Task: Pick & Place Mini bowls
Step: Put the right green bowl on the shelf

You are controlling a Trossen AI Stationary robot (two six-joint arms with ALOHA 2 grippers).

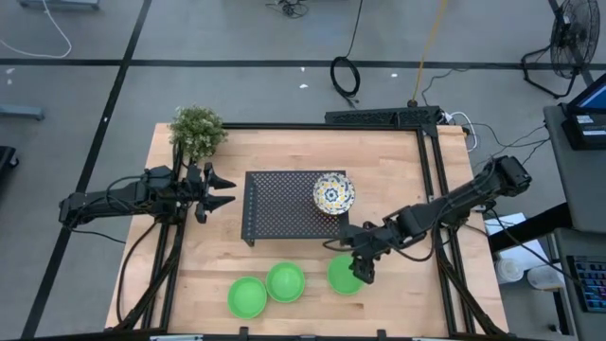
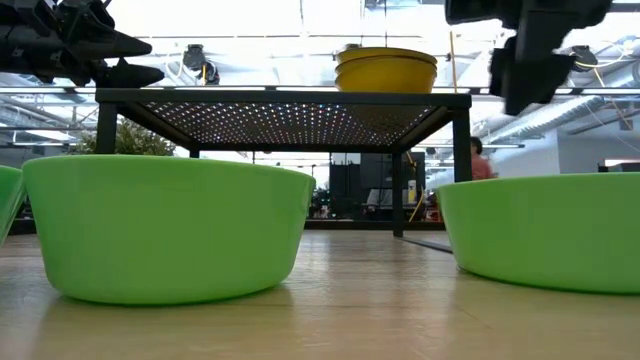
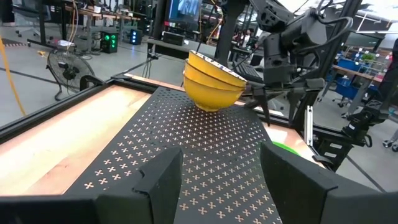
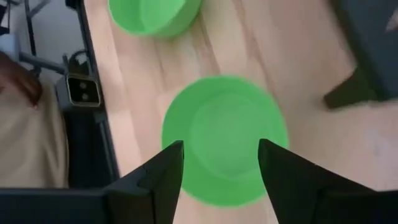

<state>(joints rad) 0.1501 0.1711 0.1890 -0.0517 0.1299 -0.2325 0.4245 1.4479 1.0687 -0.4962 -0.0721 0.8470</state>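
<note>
Three green mini bowls (image 1: 247, 296) (image 1: 285, 281) (image 1: 343, 274) stand upright on the wooden table near its front edge. A stack of patterned bowls (image 1: 333, 192), yellow on the outside (image 3: 211, 84), rests on the right end of the black perforated rack (image 1: 284, 204). My right gripper (image 4: 221, 168) is open and hangs slanting down over the rightmost green bowl (image 4: 224, 137). Its fingers are spread above the bowl's rim, and the low view shows it (image 2: 530, 70) well clear of that bowl (image 2: 545, 230). My left gripper (image 1: 222, 189) waits open and level at the rack's left end.
A small potted plant (image 1: 197, 131) stands at the table's far left corner. The rack (image 2: 285, 105) stands on legs, with open room beneath it. Black frame rails (image 1: 437, 189) run along the table's sides. Bare wood lies to the right of the green bowls.
</note>
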